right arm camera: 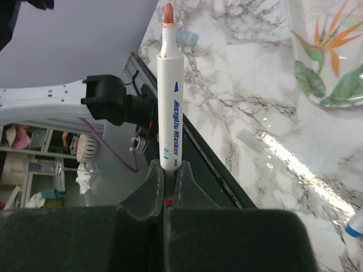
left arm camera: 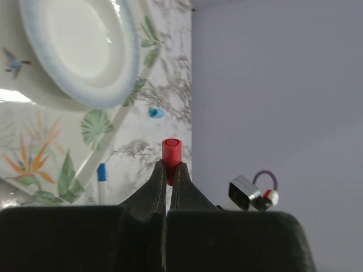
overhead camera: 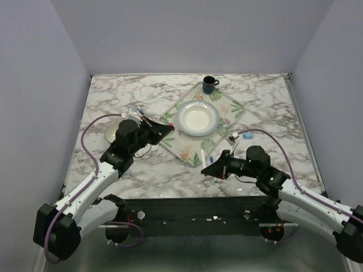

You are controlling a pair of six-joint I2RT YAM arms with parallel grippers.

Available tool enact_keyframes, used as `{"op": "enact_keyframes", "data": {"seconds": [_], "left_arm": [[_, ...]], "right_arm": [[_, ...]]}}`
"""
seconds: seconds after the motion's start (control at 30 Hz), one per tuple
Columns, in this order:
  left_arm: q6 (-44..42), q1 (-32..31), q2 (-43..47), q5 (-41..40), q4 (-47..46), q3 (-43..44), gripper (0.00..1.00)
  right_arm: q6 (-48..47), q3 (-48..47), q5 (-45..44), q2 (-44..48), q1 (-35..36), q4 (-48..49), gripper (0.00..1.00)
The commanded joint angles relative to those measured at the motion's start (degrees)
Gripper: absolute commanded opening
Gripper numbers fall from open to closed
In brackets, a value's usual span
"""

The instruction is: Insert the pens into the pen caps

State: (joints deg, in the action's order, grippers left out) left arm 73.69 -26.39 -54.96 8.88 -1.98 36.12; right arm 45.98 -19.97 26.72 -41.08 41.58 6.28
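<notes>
My left gripper (left arm camera: 169,168) is shut on a short red pen cap (left arm camera: 171,148), which sticks up from the fingertips with its open end showing. In the top view this gripper (overhead camera: 169,130) hovers over the left edge of the floral tray (overhead camera: 226,117). My right gripper (right arm camera: 170,168) is shut on the lower end of a white marker with a red tip (right arm camera: 170,96). In the top view it (overhead camera: 209,168) is near the tray's front corner. A white marker with a blue tip (overhead camera: 203,157) lies just off the tray and also shows in the left wrist view (left arm camera: 102,175). A light-blue cap (overhead camera: 248,136) lies on the table.
A white plate (overhead camera: 197,118) sits in the middle of the tray and a dark mug (overhead camera: 210,85) at its far corner. Small pen parts (overhead camera: 138,111) lie left of the tray. A small dish (overhead camera: 110,131) sits under the left arm. The table's front edge runs just below both grippers.
</notes>
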Motion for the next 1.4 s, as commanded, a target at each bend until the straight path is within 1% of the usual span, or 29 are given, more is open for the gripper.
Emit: {"op": "enact_keyframes", "data": {"seconds": [0.0,0.07,0.17,0.27,0.37,0.6,0.83,1.03,1.37], "left_arm": [[-3.47,-1.82,1.52,13.51,-17.59,-2.63,0.00],[-2.50,-2.26,2.48,14.58,-20.16,-4.82,0.00],[-1.97,-2.96,4.50,14.85,-21.75,-6.76,0.00],[-3.64,-3.31,6.17,15.81,-21.05,-7.11,0.00],[-4.96,-3.66,7.84,15.81,-18.42,-6.85,0.00],[-4.17,-4.02,10.05,14.84,-18.32,-8.96,0.00],[-5.66,-4.37,10.31,15.11,-17.10,-8.61,0.00],[-7.24,-4.46,11.19,14.58,-15.07,-7.99,0.00],[-6.98,-4.72,13.47,14.76,-13.93,-9.05,0.00]], "right_arm": [[0.69,-2.61,-1.49,-7.33,6.57,11.81,0.01],[0.52,-3.76,-3.86,-11.12,9.64,13.48,0.01],[0.43,-6.13,-6.06,-14.55,11.67,14.19,0.01],[-0.01,-8.07,-7.29,-16.30,12.55,14.11,0.01],[-0.53,-10.52,-7.65,-17.62,12.99,12.97,0.01],[-0.80,-13.34,-8.70,-20.44,14.40,11.99,0.01],[-0.62,-15.36,-9.40,-21.59,15.28,12.09,0.01],[-0.54,-15.10,-10.28,-21.32,15.55,12.08,0.01],[-0.27,-15.01,-11.43,-21.50,15.72,11.91,0.01]]}}
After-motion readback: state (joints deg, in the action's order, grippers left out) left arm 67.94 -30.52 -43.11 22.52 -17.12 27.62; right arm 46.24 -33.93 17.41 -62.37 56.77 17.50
